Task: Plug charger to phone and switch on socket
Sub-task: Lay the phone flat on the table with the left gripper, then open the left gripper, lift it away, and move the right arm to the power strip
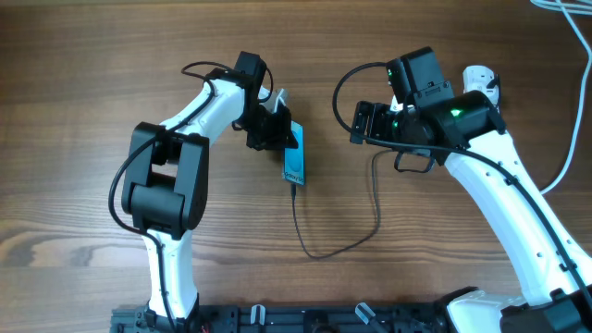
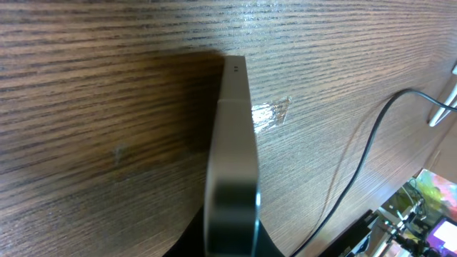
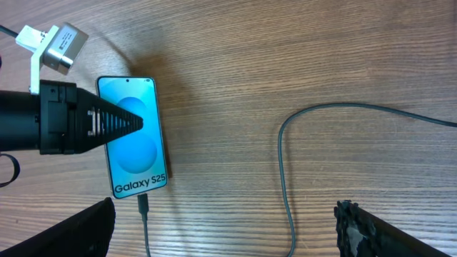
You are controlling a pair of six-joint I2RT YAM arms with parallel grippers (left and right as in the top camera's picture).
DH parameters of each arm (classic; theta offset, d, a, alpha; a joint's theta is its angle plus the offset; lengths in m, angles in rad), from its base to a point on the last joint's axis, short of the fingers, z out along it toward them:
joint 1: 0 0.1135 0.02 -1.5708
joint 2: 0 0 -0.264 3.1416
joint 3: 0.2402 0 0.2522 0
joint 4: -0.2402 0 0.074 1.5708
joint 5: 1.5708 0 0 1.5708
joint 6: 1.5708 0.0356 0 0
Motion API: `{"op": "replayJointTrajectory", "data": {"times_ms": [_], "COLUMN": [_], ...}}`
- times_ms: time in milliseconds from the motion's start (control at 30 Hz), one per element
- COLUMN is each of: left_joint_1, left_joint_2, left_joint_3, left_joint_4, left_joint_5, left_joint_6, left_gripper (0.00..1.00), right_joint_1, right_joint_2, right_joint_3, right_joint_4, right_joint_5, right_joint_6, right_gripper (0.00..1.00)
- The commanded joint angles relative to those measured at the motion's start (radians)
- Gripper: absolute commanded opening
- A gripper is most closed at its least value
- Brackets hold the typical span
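The phone [image 1: 294, 159], its cyan screen lit, is clamped in my left gripper [image 1: 270, 129], tilted up with the screen towards the right arm. In the left wrist view the phone [image 2: 232, 143] shows edge-on between the jaws [image 2: 232, 244]. In the right wrist view the phone [image 3: 132, 139] reads "Galaxy S25". The charger's black plug tip [image 3: 143, 206] sits at the phone's lower edge. Its cable [image 1: 319, 252] loops over the table towards the right arm. My right gripper [image 1: 359, 121] is open and empty [image 3: 221, 235], right of the phone. The white socket [image 1: 481, 76] is mostly hidden behind the right arm.
A thicker white cable [image 1: 575, 37] runs along the table's far right edge. The robot's base rail [image 1: 305, 319] lies along the front edge. The charger cable also shows in the left wrist view [image 2: 357, 171].
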Motion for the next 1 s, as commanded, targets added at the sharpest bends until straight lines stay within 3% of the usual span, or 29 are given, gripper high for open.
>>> {"op": "replayJointTrajectory", "data": {"times_ms": [0, 233, 300, 400, 533, 700, 967], "left_joint_1": [-0.005, -0.005, -0.005, -0.005, -0.005, -0.005, 0.003], "left_joint_2": [0.02, 0.02, 0.02, 0.02, 0.02, 0.02, 0.018], "left_joint_3": [-0.006, -0.006, -0.006, -0.006, -0.006, -0.006, -0.005], "left_joint_4": [0.001, 0.001, -0.001, -0.006, -0.01, -0.018, -0.032], "left_joint_5": [-0.055, -0.104, -0.135, -0.154, -0.205, -0.245, -0.258], "left_joint_6": [0.008, 0.008, 0.008, 0.008, 0.008, 0.008, 0.005], "left_gripper": [0.1, 0.24, 0.32, 0.33, 0.5, 0.57, 1.0], "right_joint_1": [-0.001, -0.001, -0.001, -0.001, -0.001, -0.001, -0.001], "right_joint_2": [-0.016, -0.016, -0.016, -0.016, -0.016, -0.016, -0.016], "right_joint_3": [-0.008, -0.008, -0.008, -0.008, -0.008, -0.008, -0.008], "right_joint_4": [-0.002, -0.004, -0.005, -0.005, -0.009, -0.021, -0.027], "right_joint_5": [-0.013, -0.013, -0.013, -0.013, -0.013, -0.013, 0.026], "right_joint_6": [-0.008, -0.007, -0.008, -0.008, -0.008, -0.008, -0.007], "right_gripper": [1.0, 1.0, 1.0, 1.0, 1.0, 1.0, 1.0]}}
